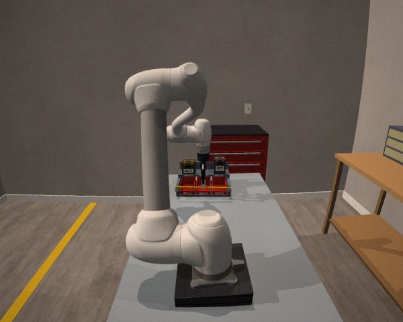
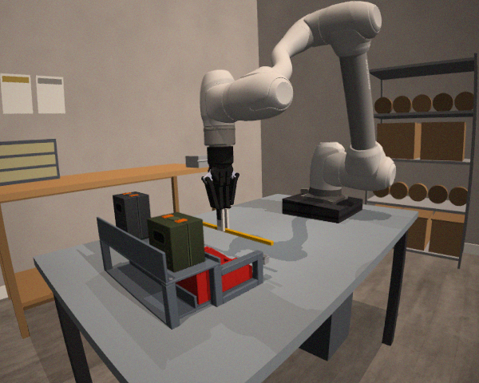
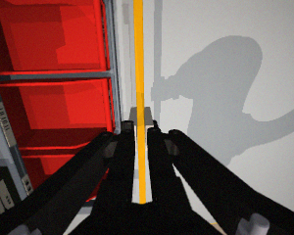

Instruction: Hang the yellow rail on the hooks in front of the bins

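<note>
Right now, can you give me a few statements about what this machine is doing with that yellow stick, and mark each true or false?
1. The gripper is shut on the yellow rail. True.
2. The rail lies flat on the table. False: it is held up in the air.
3. The bins are red. True.
4. The gripper holds the rail at one end. False: it grips near the middle.
5. The green box sits on the grey rack. True.

Rail (image 3: 138,59) before the bins (image 3: 54,69) — boxes (image 2: 176,245) behind

Smooth white rounded arm (image 2: 355,82) — black hand (image 2: 222,224), black base (image 2: 321,204).
</note>
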`<action>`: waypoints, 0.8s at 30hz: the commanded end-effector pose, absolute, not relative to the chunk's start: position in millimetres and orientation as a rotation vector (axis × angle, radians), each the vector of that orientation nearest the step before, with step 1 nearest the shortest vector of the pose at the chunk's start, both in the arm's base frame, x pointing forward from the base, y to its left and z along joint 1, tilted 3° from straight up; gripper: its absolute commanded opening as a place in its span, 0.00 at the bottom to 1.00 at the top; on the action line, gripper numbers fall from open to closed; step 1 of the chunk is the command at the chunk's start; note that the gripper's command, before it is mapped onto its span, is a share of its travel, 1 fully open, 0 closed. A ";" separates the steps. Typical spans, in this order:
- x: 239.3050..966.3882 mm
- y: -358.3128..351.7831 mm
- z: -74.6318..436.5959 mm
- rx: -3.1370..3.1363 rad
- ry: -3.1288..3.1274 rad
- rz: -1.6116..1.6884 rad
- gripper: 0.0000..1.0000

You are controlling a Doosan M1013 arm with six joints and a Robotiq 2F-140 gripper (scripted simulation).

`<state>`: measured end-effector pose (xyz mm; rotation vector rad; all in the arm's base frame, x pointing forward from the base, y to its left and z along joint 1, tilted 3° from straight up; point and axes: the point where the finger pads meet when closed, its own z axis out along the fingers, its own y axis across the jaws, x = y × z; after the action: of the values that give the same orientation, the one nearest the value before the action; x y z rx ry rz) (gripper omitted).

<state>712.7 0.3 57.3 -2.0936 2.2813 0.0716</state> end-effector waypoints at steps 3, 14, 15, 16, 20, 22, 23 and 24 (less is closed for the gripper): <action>706.5 -1.6 50.5 -2.104 2.280 0.073 0.10; 709.3 0.2 53.6 -2.096 2.282 0.073 0.10; 708.3 -0.1 52.5 -2.098 2.281 0.073 0.10; 707.3 -0.3 51.5 -2.100 2.281 0.073 0.10; 705.4 -0.9 49.4 -2.104 2.280 0.073 0.10; 705.4 -0.9 49.4 -2.104 2.280 0.073 0.10; 705.4 -0.9 49.4 -2.104 2.280 0.073 0.10; 705.4 -0.9 49.4 -2.104 2.280 0.073 0.10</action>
<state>709.2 0.5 53.2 -2.0939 2.2828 0.0730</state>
